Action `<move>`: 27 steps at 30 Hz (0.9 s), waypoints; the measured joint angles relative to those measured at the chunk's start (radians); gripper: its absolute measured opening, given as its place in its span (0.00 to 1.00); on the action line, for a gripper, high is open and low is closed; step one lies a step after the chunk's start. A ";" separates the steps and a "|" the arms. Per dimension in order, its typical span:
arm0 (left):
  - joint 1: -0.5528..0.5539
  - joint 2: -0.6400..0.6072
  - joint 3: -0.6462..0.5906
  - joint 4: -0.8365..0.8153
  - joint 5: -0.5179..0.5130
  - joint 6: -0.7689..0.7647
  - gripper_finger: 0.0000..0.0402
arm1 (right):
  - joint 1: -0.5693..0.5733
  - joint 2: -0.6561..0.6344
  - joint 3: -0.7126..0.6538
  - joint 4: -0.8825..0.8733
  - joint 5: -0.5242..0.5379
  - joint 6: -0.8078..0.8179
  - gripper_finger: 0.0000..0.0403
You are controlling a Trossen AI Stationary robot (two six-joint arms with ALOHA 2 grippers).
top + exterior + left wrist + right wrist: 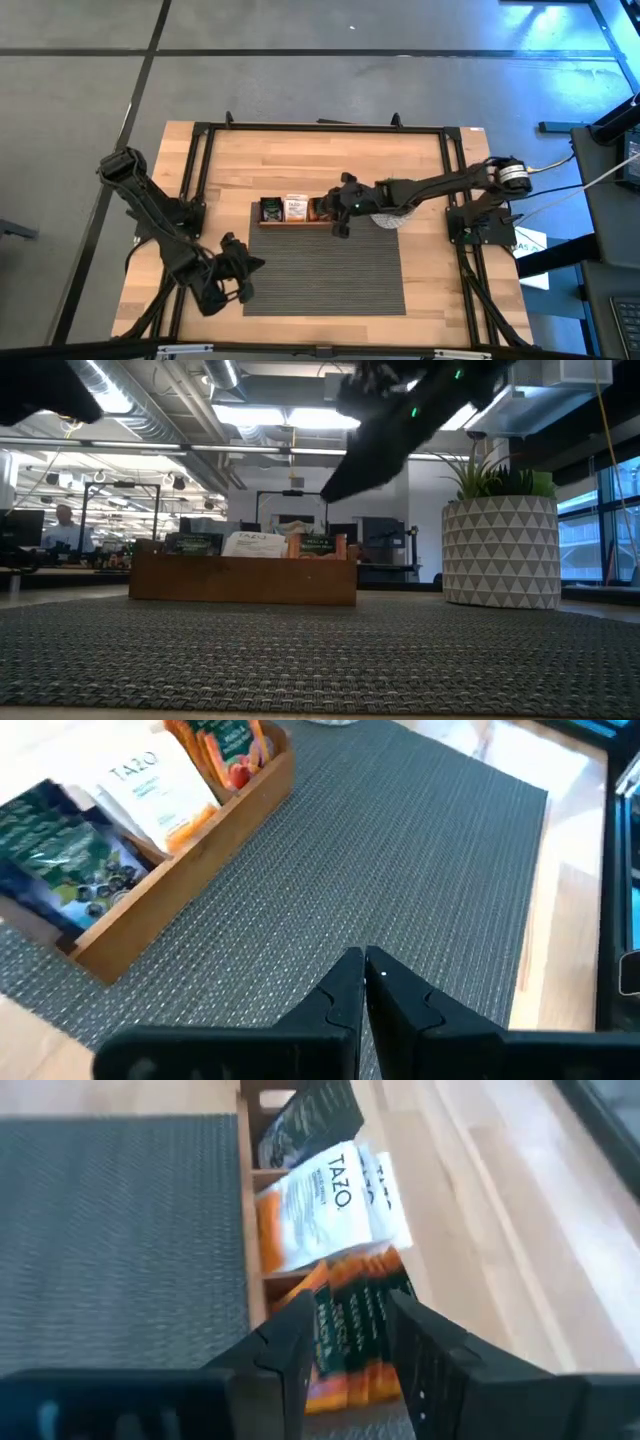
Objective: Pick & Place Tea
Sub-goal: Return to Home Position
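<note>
On the table (300, 160), high view: wooden tray (290, 224) sits at the far edge of the grey mat (325, 270). Every visible one of the tea sachets is in it: dark sachets (270, 209) in the left compartment, white sachets (296, 208) in the middle, orange sachets (318, 208) in the right. Right gripper (335, 207) hangs over the tray's right end, its arm stretched across a potted plant (385, 222). Left gripper (243, 268) is over the mat's near-left corner, well apart from the tray.

Low view: sachets stand upright, tops above the tray wall. Plant is near the tray's right end. Right arm is a dark shape overhead, clear of the sachets. A person (65, 525) shows far back in the room.

Left wrist view: left fingers (335, 1005) pressed together, nothing between them, above bare mat.

Right wrist view: right fingers (290, 1345) apart, nothing gripped. Orange sachets lie directly under the gap, with white and then dark beyond.
</note>
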 joint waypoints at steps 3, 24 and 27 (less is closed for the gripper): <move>0.058 0.000 0.000 0.078 0.058 0.108 0.02 | 0.014 -0.053 0.019 -0.074 -0.055 0.110 0.32; 0.408 -0.208 -0.191 0.866 0.657 1.121 0.09 | 0.312 -0.803 -0.486 0.137 0.001 0.111 0.32; 0.419 -0.328 -0.303 0.953 0.652 1.126 0.09 | 0.338 -0.872 -0.522 0.129 0.016 0.111 0.32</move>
